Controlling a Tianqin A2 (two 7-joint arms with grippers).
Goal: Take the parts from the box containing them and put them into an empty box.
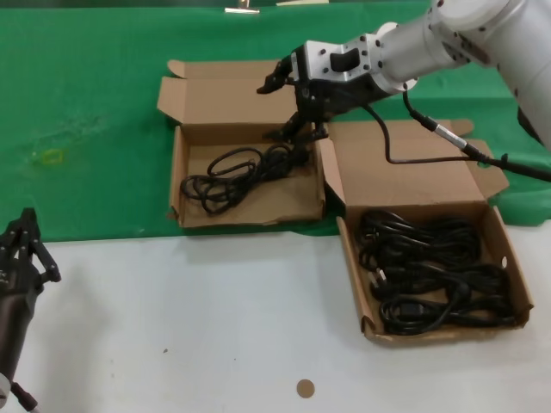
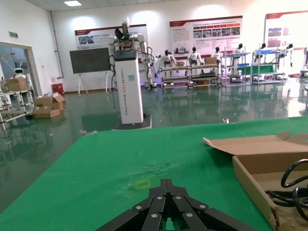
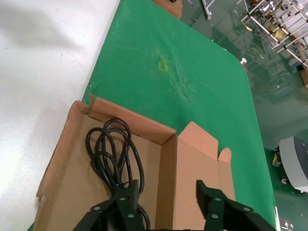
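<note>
The box containing them (image 1: 504, 249), the larger one, is seen on the robot's right of the bench (image 1: 215, 327), filled with coiled black cables (image 1: 430, 275). Just beside it, on the green cloth (image 1: 86, 112), the empty box (image 1: 182, 185) already holds one black cable (image 1: 237, 172). The right pincer (image 1: 297, 129) is held over that box's back right corner, its fingers spread apart, with nothing gripped; the cable lies just below. The left pincer (image 1: 21, 245) is parked at the near left edge, apparently closed.
</note>
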